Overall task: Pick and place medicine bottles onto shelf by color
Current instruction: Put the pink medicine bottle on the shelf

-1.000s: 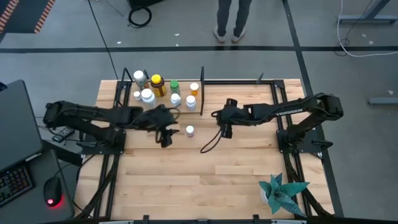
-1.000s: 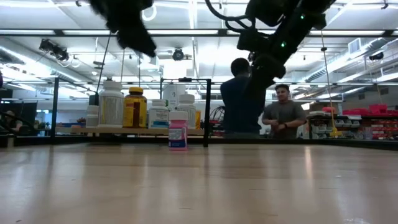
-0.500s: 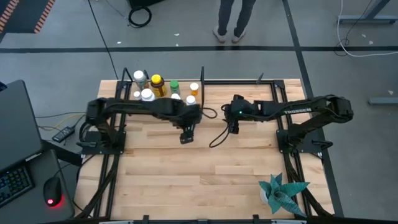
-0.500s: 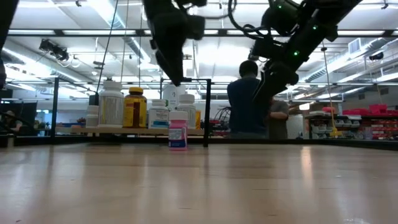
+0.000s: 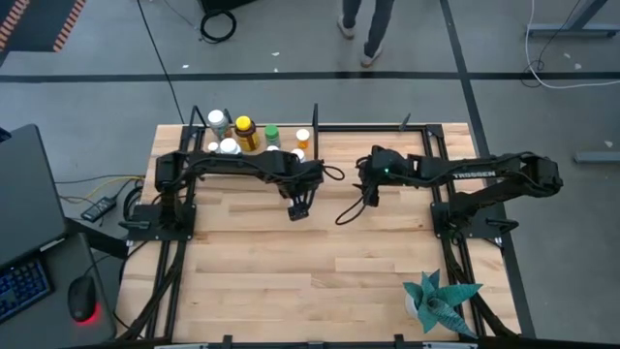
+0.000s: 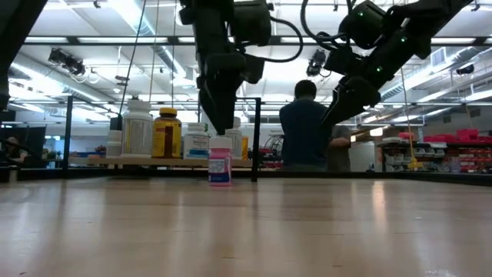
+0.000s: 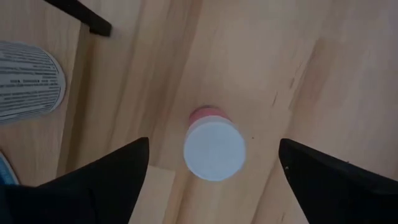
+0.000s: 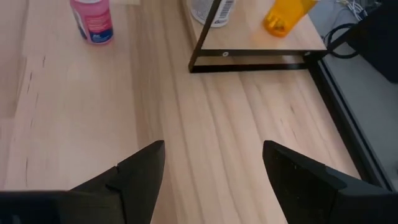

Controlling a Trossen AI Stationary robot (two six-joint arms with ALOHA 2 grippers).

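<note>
Directly above the small pink-labelled, white-capped pill bottle [image 7: 213, 149], the left gripper [image 7: 211, 177] hangs with its fingers spread wide, clear of it. That bottle stands upright, cap upward, on the wooden tabletop [image 5: 320, 271] just before the light-wood shelf [image 8: 261, 37]. Farther right, the right gripper [image 8: 211, 174] hovers, fingers parted and empty.

- High view: straight down over the whole counter [image 5: 291, 281] and both arms.
- Low view: level at counter height, facing the shelf [image 6: 154, 161].
- Left wrist view: close, directly above the pink bottle [image 7: 214, 148] — also shared with the low and right wrist views.
</note>
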